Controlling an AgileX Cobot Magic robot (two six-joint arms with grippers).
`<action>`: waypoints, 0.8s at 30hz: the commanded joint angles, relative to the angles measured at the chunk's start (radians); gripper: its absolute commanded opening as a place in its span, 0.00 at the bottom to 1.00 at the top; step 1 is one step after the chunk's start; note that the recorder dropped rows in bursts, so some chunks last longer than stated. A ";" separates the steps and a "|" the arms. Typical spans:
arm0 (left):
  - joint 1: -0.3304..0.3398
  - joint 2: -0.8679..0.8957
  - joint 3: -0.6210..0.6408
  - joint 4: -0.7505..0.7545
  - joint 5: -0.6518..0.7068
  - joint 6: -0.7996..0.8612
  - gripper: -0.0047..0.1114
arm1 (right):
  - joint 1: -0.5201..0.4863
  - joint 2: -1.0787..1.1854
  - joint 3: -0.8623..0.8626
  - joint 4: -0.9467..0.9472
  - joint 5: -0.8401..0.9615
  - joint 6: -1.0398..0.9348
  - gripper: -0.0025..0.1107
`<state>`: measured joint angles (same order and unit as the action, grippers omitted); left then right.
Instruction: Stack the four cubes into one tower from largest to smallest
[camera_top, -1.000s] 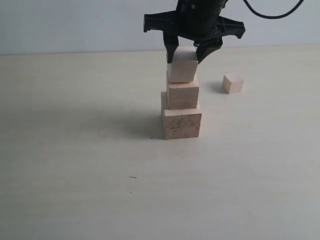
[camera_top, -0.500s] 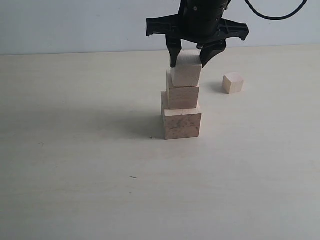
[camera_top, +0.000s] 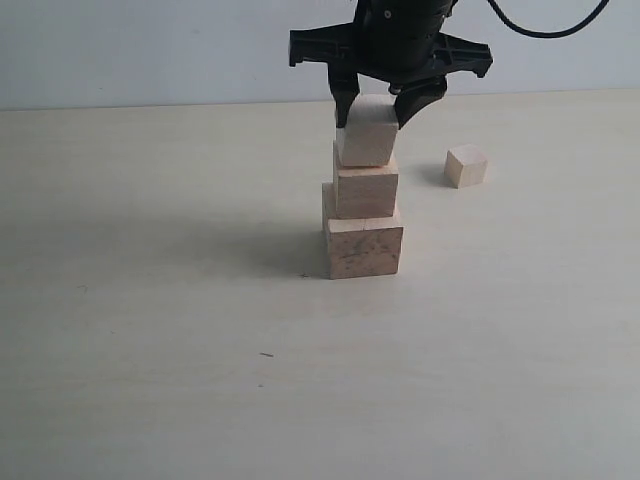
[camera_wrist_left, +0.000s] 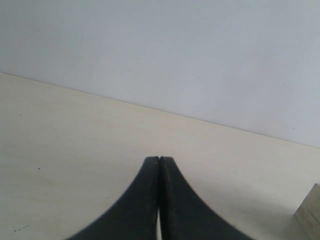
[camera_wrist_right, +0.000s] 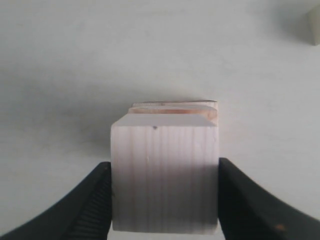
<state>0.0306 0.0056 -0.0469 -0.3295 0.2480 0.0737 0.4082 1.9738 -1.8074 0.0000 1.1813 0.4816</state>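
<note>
On the pale table stands the tower: the largest cube (camera_top: 364, 250), mottled brown, with a paler second cube (camera_top: 365, 192) on it. My right gripper (camera_top: 377, 115) is shut on a third, smaller cube (camera_top: 366, 135) and holds it on or just above the second; I cannot tell whether they touch. In the right wrist view both fingers press the sides of this cube (camera_wrist_right: 165, 150), and the second cube's top (camera_wrist_right: 175, 107) peeks out beyond it. The smallest cube (camera_top: 466, 165) lies alone to the right. My left gripper (camera_wrist_left: 159, 160) is shut and empty, out of the exterior view.
A wooden block's corner (camera_wrist_left: 311, 215) shows at the edge of the left wrist view. The smallest cube (camera_wrist_right: 314, 20) sits at the corner of the right wrist view. A pale wall (camera_top: 150, 50) rises behind the table.
The right gripper swung slightly right with the third cube, then came back left over the tower. The two stacked cubes and the smallest cube have not moved.
</note>
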 joint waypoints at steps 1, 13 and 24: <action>-0.003 -0.006 0.004 0.005 -0.008 0.002 0.04 | -0.004 -0.004 -0.005 -0.006 0.002 -0.008 0.36; -0.003 -0.006 0.004 0.005 -0.008 0.002 0.04 | -0.004 -0.004 -0.005 -0.016 0.018 -0.008 0.36; -0.003 -0.006 0.004 0.005 -0.008 0.002 0.04 | -0.004 -0.004 -0.005 -0.016 0.016 -0.008 0.48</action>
<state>0.0306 0.0056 -0.0469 -0.3295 0.2480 0.0737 0.4082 1.9738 -1.8074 0.0000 1.2058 0.4816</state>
